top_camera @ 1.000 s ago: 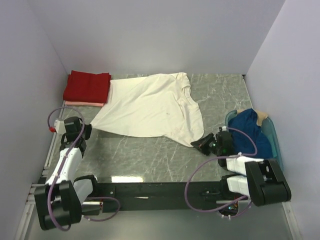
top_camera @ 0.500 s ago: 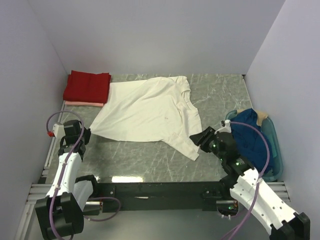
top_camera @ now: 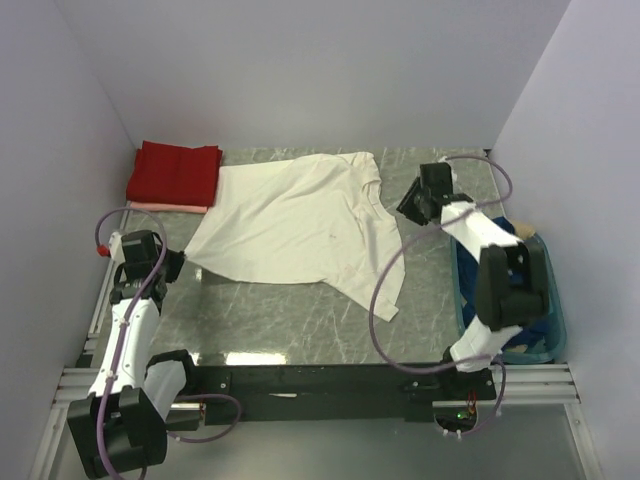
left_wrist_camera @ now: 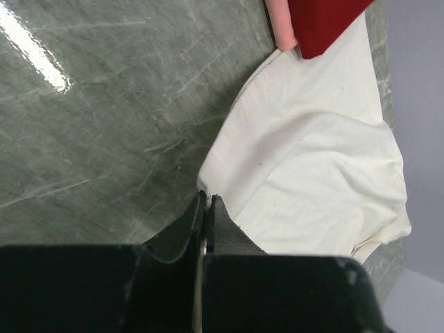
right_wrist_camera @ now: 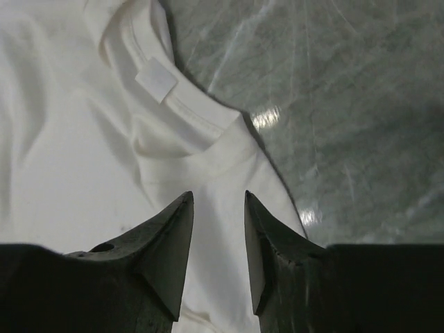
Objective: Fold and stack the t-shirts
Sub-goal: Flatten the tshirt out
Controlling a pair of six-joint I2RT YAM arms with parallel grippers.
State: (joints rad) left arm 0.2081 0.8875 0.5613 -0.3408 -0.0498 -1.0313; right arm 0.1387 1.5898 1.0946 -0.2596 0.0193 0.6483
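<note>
Left end effector [top_camera: 176, 262]: fingers together, clamped on the lower-left corner of the cream-white t-shirt [top_camera: 300, 220]; arm runs up the frame's left edge. Right end effector [right_wrist_camera: 218, 208]: fingers apart, empty, just beside the collar [right_wrist_camera: 187, 114]; arm reaches up the right side. The shirt lies spread mid-table [top_camera: 300, 325].

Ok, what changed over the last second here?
The right gripper let go of the white shirt at its near sleeve, opened, and moved away to the collar, where it now hangs open above the cloth. The freed sleeve settled flat. The left gripper stayed shut on the shirt's hem corner, and the red shirt did not move.
</note>
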